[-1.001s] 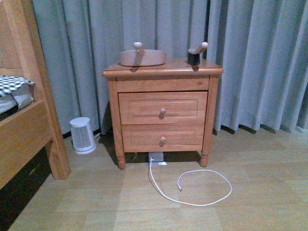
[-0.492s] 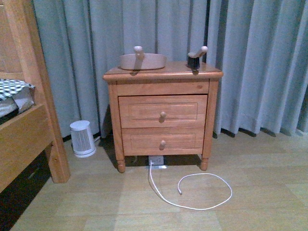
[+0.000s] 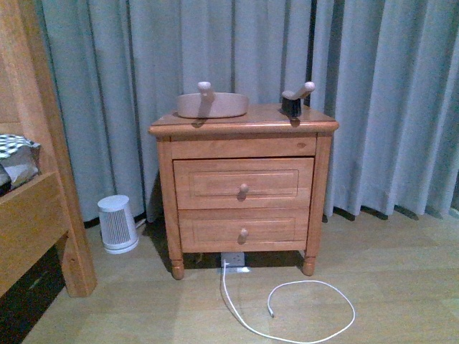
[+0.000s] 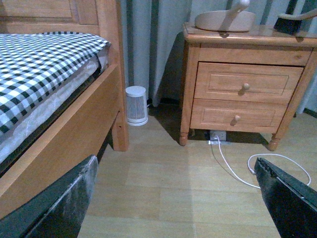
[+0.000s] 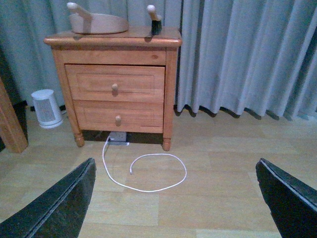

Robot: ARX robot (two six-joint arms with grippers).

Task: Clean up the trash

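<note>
No crumpled white wad of trash shows in any view. A mauve dustpan (image 3: 212,104) lies on top of the wooden nightstand (image 3: 244,183), with a small brush (image 3: 294,102) at the top's right end. The dustpan also shows in the left wrist view (image 4: 225,19) and the right wrist view (image 5: 96,21), and the brush shows in the right wrist view (image 5: 154,20). My left gripper (image 4: 181,203) is open and empty above bare floor. My right gripper (image 5: 176,201) is open and empty above bare floor. Neither arm shows in the front view.
A white cable (image 3: 287,315) runs from a floor socket (image 3: 234,259) under the nightstand and loops over the wood floor. A small white heater (image 3: 117,223) stands left of the nightstand. A wooden bed (image 4: 59,114) with checked bedding is at the left. Grey curtains (image 3: 387,100) hang behind.
In the front view the nightstand, heater and cable have shifted down in the picture and look slightly larger. The bed frame has slid further left.
</note>
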